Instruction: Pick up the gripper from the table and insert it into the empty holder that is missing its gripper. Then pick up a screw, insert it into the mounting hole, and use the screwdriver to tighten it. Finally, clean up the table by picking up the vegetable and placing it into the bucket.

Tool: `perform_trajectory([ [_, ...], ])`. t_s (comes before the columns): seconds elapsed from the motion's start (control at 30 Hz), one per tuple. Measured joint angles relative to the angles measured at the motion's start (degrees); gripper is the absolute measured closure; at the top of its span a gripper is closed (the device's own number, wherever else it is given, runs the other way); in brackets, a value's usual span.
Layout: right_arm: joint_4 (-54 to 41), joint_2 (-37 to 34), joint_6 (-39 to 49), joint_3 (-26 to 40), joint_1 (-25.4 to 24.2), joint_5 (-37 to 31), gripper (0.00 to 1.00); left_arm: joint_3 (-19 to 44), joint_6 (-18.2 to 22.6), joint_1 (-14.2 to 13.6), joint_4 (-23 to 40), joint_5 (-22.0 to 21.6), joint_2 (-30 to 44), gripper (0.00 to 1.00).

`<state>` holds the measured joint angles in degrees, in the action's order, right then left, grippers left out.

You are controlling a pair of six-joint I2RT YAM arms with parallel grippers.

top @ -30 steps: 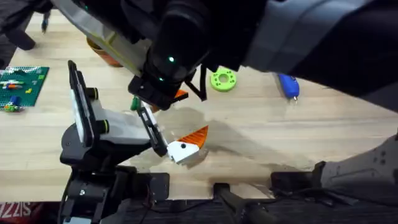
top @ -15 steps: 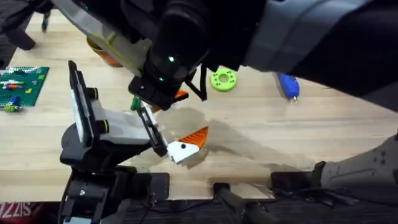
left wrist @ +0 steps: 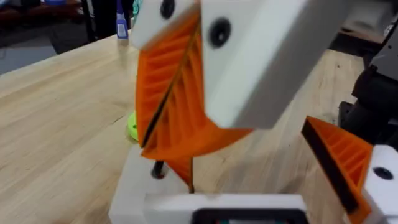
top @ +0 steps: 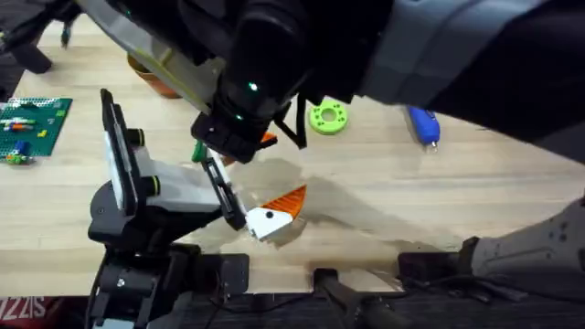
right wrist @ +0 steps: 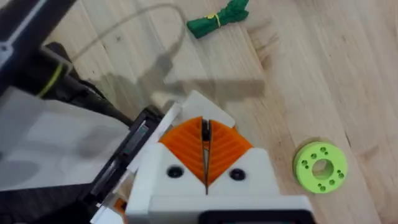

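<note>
Right arm hunched low over claw assembly [top: 174,196], right gripper [right wrist: 205,163] pads pressed together, holding a small dark screw. Vegetable [right wrist: 217,18] just beyond assembly. Screwdriver [top: 423,125] well off. Left gripper: can't tell.

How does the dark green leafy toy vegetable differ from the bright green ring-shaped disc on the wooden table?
The dark green leafy toy vegetable is long and crumpled, tied with a yellow band; the bright green ring-shaped disc is round and flat, with a centre hole and small holes around it. The vegetable is darker, the disc lime-coloured. Both are green and lie loose on the wooden table.
</note>
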<state>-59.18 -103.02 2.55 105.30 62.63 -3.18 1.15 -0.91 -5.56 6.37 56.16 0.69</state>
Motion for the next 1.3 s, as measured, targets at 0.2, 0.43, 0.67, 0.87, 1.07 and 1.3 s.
perform_trajectory([
  [0.2, -0.5, 0.0, 0.0, 0.0, 0.2, 0.0, 0.993, 0.0, 0.0, 0.0, 0.0, 0.0, 0.0, 0.015],
  [0.43, -0.8, 0.0, -0.2, 0.1, 1.1, -0.3, 0.993, 0.0, 0.1, 0.0, 0.0, 0.0, 0.0, 0.015],
  [0.67, -1.1, 0.0, -0.2, 0.7, 1.4, -0.4, 0.993, 0.0, 0.5, 0.0, 0.0, 0.0, 0.0, 0.015],
  [0.87, -1.1, 0.0, -0.4, 0.7, 1.4, -0.4, 0.993, 0.0, 0.5, 0.0, 0.0, 0.0, 0.0, 0.015],
  [1.07, -1.1, 0.0, -0.4, 0.7, 1.4, -0.4, 0.993, 0.0, 0.5, 0.0, 0.0, 0.0, 0.0, 0.015],
  [1.3, -1.9, 0.0, -0.4, 0.7, 1.4, -1.6, 0.993, 0.0, 0.5, 0.0, 0.0, 0.0, 0.0, 0.015],
])
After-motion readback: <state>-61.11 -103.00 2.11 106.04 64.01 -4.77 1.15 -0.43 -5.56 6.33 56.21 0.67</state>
